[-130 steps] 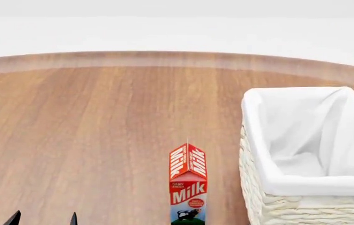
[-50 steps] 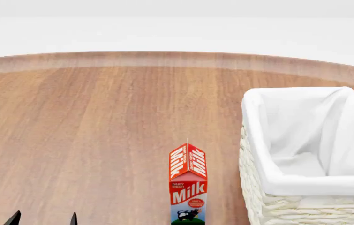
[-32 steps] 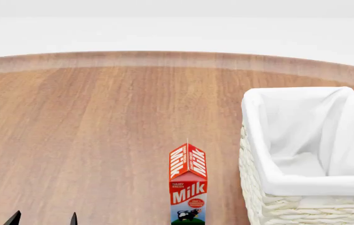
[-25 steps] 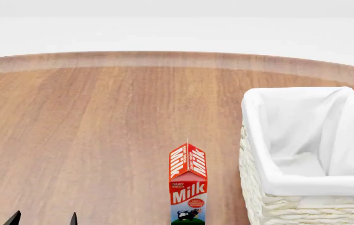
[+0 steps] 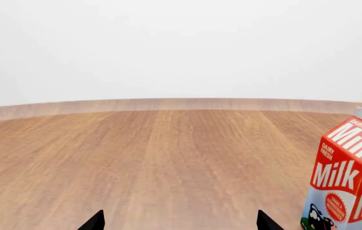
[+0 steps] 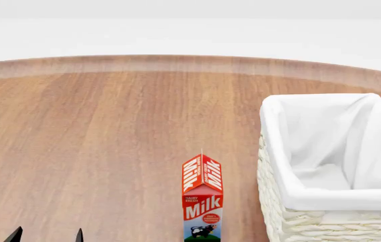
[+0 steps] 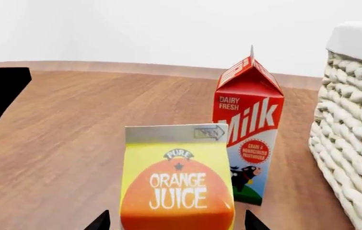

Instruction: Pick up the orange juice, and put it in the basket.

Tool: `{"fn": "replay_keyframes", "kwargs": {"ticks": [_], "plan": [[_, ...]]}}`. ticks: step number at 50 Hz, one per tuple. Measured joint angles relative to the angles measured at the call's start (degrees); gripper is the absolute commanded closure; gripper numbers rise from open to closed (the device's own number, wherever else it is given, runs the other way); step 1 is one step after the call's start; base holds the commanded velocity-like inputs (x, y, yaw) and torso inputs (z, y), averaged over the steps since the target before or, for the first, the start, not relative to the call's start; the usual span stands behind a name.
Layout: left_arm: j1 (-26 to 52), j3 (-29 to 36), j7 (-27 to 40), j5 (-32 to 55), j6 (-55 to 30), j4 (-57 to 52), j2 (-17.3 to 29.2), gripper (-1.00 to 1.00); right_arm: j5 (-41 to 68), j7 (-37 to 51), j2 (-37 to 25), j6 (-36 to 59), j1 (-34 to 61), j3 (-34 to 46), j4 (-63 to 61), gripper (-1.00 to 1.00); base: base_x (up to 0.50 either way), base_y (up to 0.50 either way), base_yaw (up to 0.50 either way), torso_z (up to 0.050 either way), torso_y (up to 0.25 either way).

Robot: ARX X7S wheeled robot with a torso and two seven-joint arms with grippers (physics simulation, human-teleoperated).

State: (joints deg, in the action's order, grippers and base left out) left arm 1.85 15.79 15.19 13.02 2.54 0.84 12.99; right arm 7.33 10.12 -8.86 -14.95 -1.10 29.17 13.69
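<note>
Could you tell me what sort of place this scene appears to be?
Probably a simulated tabletop test scene, not a real kitchen: a bare round wooden table against blank white surroundings, holding only a milk carton, an orange juice carton and a lined wicker basket.

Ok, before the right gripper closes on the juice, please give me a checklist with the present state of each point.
1. Juice upright: ok, it stands straight, label facing the right wrist camera.
2. Juice between the right gripper fingertips: ok, one tip shows on each side of the carton's lower part.
3. Right gripper open: ok, tips are spread wider than the carton.
4. Milk out of the way: ok, it stands behind the juice, apart from it.
5. Basket free to receive: ok, only the white liner shows inside.
6. Left gripper clear: ok, open over bare table, holding nothing.
</note>
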Motion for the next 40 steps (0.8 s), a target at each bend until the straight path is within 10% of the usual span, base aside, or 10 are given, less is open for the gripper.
{"fn": "replay_keyframes", "kwargs": {"ticks": [40], "plan": [[0.21, 0.89, 0.79, 0.67, 0.27, 0.09, 0.67, -1.0, 0.99, 0.62, -0.09, -0.54, 1.47, 1.5, 1.65, -1.0, 0.0, 0.0, 0.0, 0.0, 0.0]]}}
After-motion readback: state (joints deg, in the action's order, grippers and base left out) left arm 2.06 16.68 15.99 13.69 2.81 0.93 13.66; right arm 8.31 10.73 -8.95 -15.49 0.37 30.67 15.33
